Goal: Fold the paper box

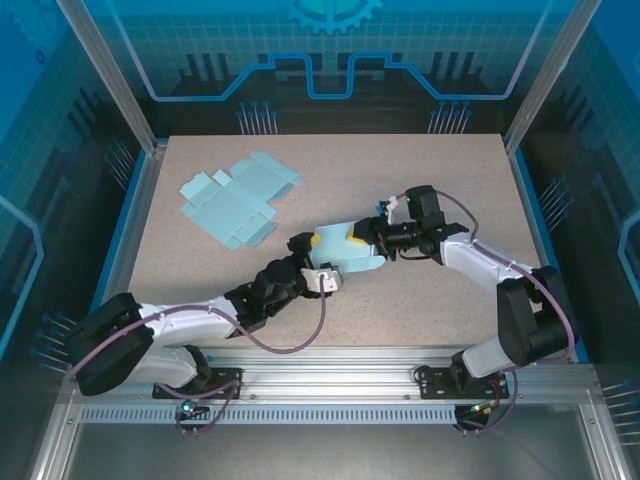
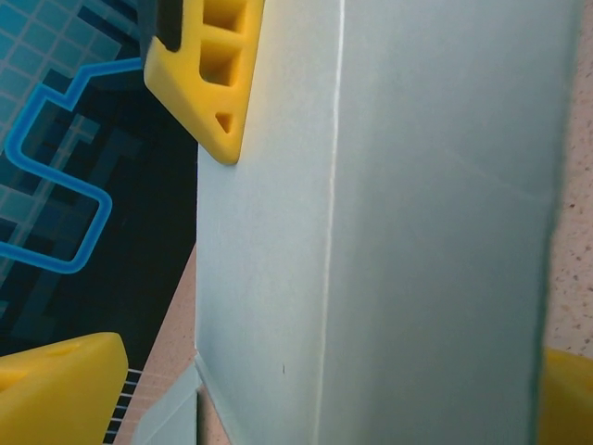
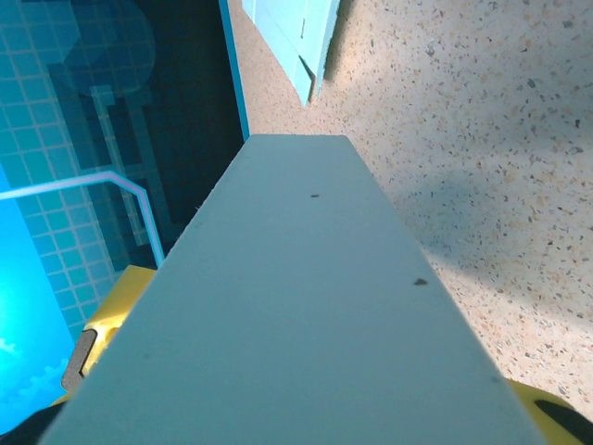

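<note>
A partly folded light-blue paper box is held up above mid-table between my two grippers. My right gripper is shut on its right end; in the right wrist view a flat box panel runs out from between its yellow fingers. My left gripper stands wide open around the box's left end. In the left wrist view a creased box wall sits between the yellow fingertips, with a gap on the left side. The right gripper's yellow finger presses on the box at the top.
A second light-blue box blank lies flat at the far left of the speckled table, and its edge shows in the right wrist view. Aluminium frame posts and blue walls surround the table.
</note>
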Motion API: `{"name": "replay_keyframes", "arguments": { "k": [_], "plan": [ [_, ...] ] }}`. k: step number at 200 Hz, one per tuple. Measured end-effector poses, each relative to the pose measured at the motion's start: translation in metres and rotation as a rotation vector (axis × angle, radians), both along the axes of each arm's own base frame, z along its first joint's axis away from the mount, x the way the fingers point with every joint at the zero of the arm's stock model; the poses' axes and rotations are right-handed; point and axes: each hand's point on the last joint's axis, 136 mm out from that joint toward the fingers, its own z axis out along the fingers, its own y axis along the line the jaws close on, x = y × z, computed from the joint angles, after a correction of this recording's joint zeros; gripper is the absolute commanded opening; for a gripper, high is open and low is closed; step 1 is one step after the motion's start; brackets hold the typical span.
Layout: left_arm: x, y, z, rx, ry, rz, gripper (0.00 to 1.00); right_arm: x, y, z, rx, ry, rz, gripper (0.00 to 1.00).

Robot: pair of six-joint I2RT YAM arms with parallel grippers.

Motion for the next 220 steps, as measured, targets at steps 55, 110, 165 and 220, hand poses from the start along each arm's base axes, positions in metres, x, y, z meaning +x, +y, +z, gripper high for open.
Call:
{"name": "replay_keyframes", "arguments": {
  "k": [55, 110, 165, 220],
  "plan": [
    [0.006, 0.003, -0.005, 0.041, -0.027, 0.045, 0.79, 0.000, -0.001, -0.003, 0.001, 0.003, -0.007, 0.41],
    [0.005, 0.004, -0.008, 0.056, -0.024, 0.049, 0.58, 0.002, 0.000, 0.000, 0.010, -0.017, -0.005, 0.44],
    [-0.003, 0.005, -0.010, 0.089, 0.004, 0.020, 0.43, -0.004, -0.007, -0.012, -0.003, 0.017, -0.011, 0.63],
    [-0.013, 0.016, -0.007, 0.133, 0.083, 0.009, 0.38, -0.011, -0.030, -0.019, -0.044, 0.002, -0.048, 0.89]
  ]
}}
